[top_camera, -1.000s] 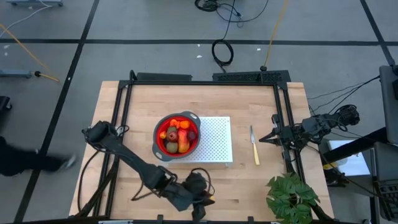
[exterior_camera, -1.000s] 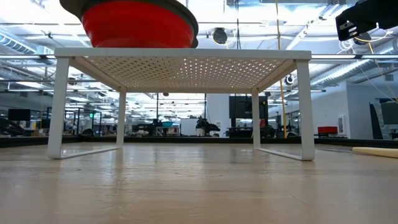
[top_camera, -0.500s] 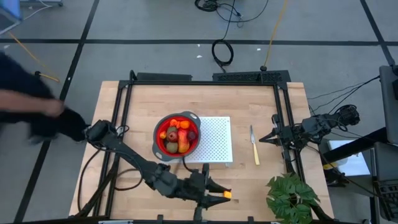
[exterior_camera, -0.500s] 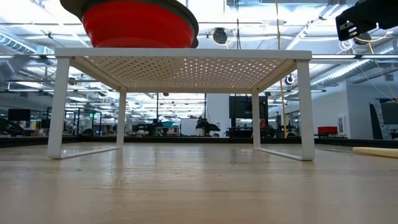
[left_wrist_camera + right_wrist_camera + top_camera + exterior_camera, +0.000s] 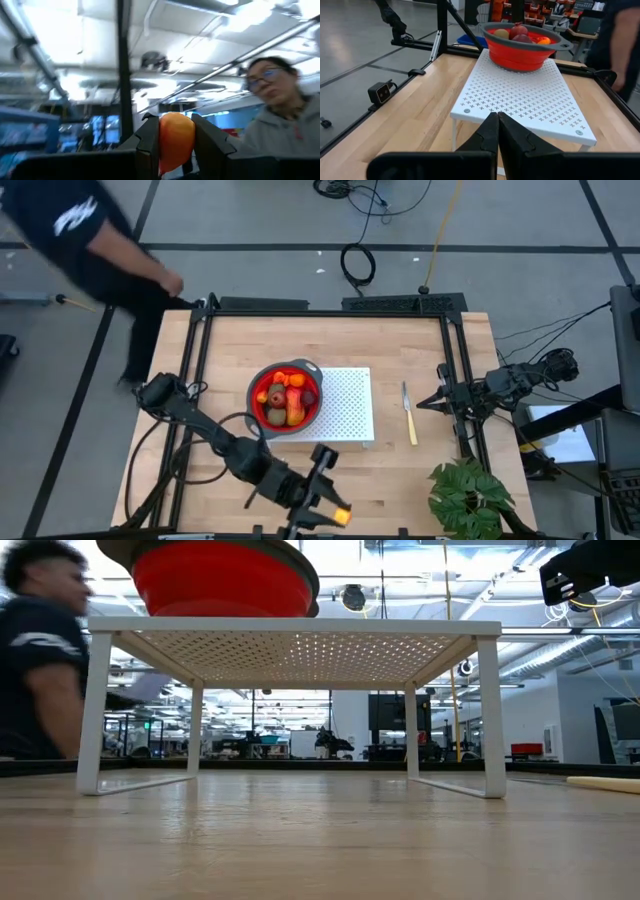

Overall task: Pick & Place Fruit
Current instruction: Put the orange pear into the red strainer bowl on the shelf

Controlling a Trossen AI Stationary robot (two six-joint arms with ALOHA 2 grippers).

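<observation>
From overhead I see a wooden table (image 5: 400,360) with a white perforated rack (image 5: 345,405) near its middle, and a red bowl (image 5: 262,380) with a grey rim sitting on the rack's left end. The bowl holds the fruit (image 5: 287,398): a red-orange-yellow oblong, olive-brown ovals, dark red balls and small orange bits. My left gripper (image 5: 335,513) is out over the table's near edge, in front of the rack, clenched on one small orange fruit piece (image 5: 175,141); its wrist camera shows that piece pinched between the two dark fingers (image 5: 150,142), with the room and a person behind. My right gripper (image 5: 425,402) waits at the table's right side, its fingers pressed together and holding nothing, pointing toward the rack. A yellow-handled knife (image 5: 409,418) lies between the rack and the right gripper. A green plant (image 5: 468,495) stands at the near right corner. A person (image 5: 85,235) in dark clothes is passing the table's far left corner.
</observation>
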